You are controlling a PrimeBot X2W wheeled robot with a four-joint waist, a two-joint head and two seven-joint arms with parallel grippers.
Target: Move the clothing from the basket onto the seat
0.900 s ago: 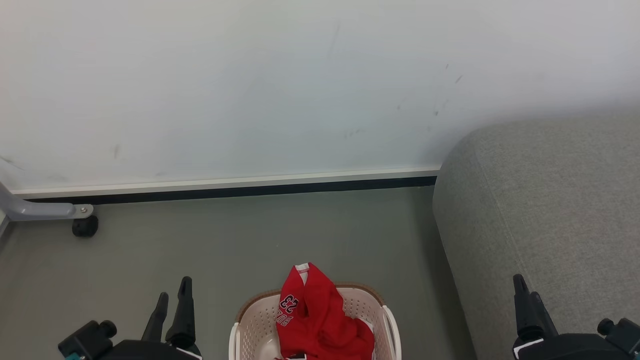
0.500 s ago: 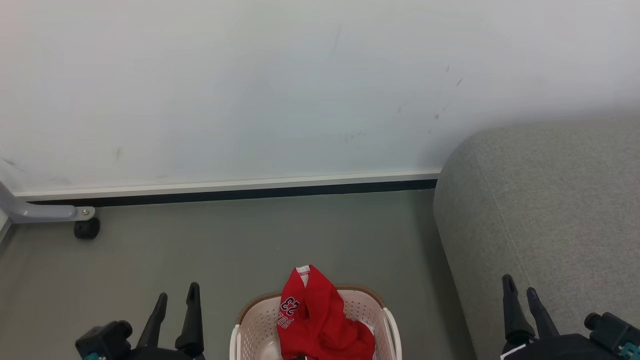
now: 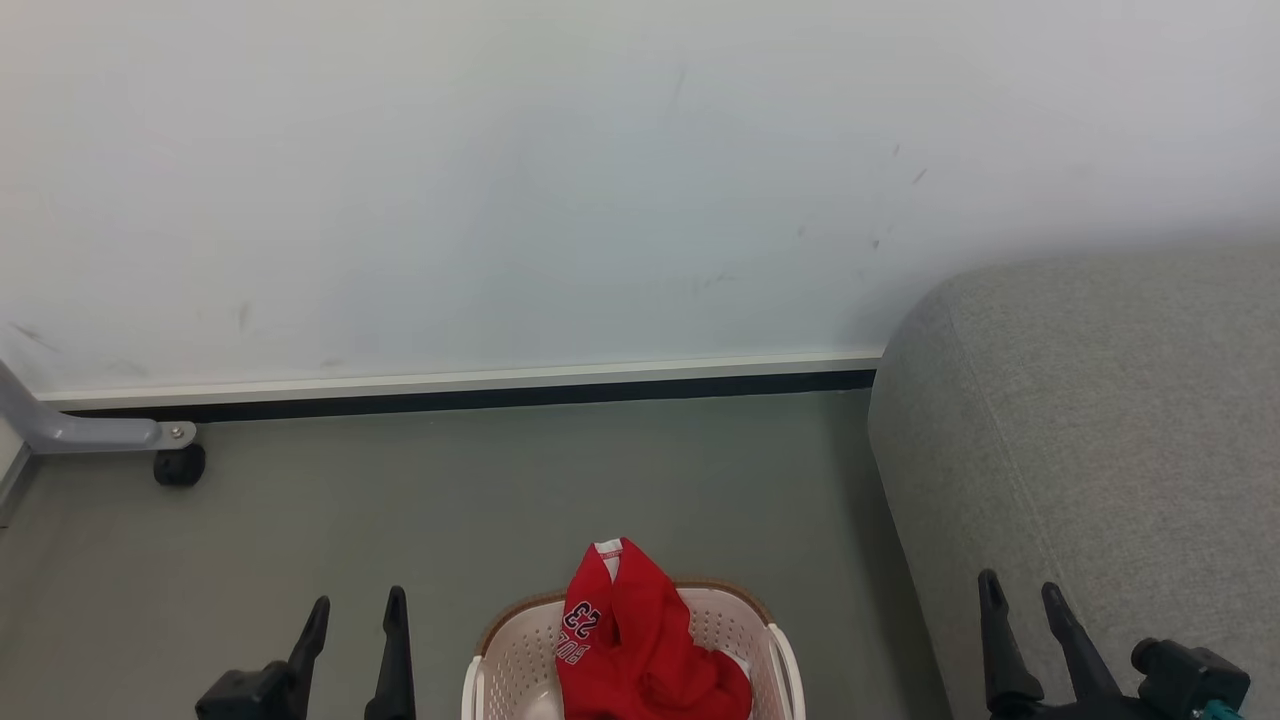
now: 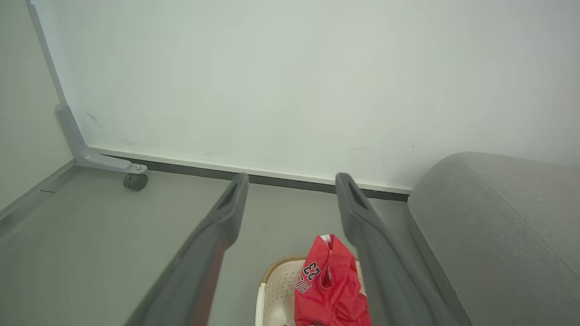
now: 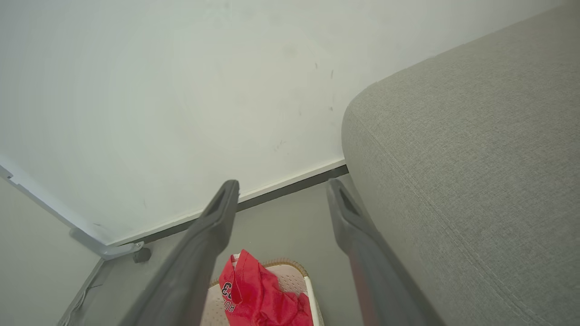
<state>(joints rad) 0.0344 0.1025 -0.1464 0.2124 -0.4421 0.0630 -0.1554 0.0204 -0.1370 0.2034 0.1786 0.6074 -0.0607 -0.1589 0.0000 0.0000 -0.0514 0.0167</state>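
Head view: scuffed white wall point(image 3: 500, 150) runs across behind the basket point(image 3: 515, 660), with a pale skirting strip point(image 3: 450, 378) and a dark line along its foot.

Seat point(image 3: 1100, 420): big grey woven sofa, rounded edge, right of the basket and apart from it, a strip of floor between. Nothing lies on the part in view.

Floor point(image 3: 500, 480): plain grey-green, carries the basket.

Basket: cream, perforated, brown woven-look rim. Its near part is cut off at the frame bottom.

Clothing point(image 3: 640, 650): red jersey, bunched up inside the basket, filling its middle and right. One peak with a white trim edge stands above the far rim. "23" in black and white reads upside down. The inner left wall of the basket is bare. Can't tell how many garments are under it.

Left gripper point(image 3: 357, 600): left of the basket, clear of it, over the floor. Jaws spread, nothing between them. Left wrist view confirms the gap.

Right gripper point(image 3: 1020, 585): right of the basket, clear of it, in front of the seat's side face. Jaws spread and empty. Same in the right wrist view.

Grey frame leg point(image 3: 90, 432) with a black caster point(image 3: 180, 466): far left of the basket, at the foot of the wall.
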